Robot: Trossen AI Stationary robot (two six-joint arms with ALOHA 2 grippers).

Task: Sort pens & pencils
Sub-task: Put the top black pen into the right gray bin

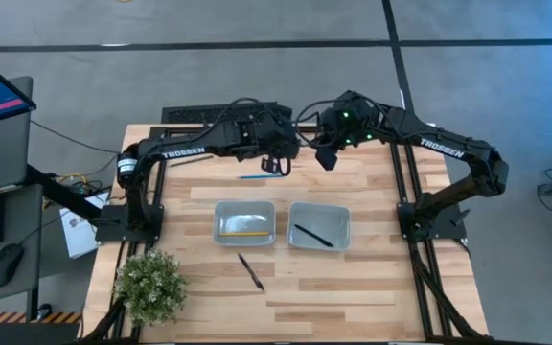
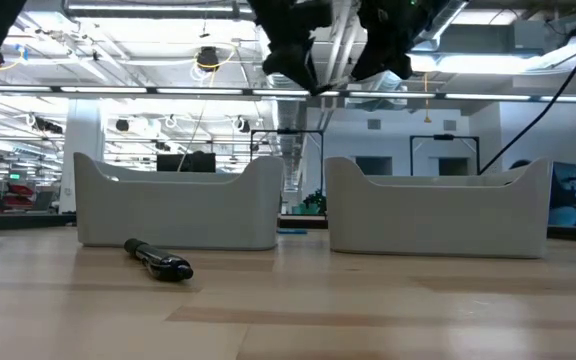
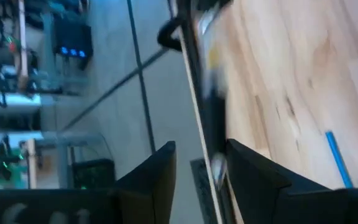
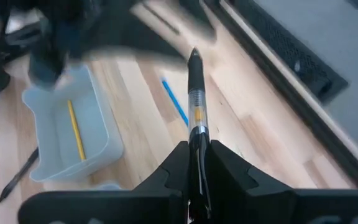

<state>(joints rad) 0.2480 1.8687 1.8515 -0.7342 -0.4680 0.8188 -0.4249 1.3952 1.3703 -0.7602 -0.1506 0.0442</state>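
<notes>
left wrist: fingers apart over the table edge

the left gripper (image 3: pixel 197 171) shows two dark fingers (image 3: pixel 151 171) spread, the tip end of a pen between them. beyond lies the wooden table (image 3: pixel 291 68) with a light blue pencil (image 3: pixel 339 158) on it, and grey floor (image 3: pixel 117 74) past the edge.

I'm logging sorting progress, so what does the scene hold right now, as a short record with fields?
left tray: one yellow pencil
right tray: one black pen
loose on table: black pen near the trays, blue pencil at the far side
right gripper: shut on a clear-barrelled pen, raised
left gripper: raised over the far edge, jaws apart, holding nothing
</notes>
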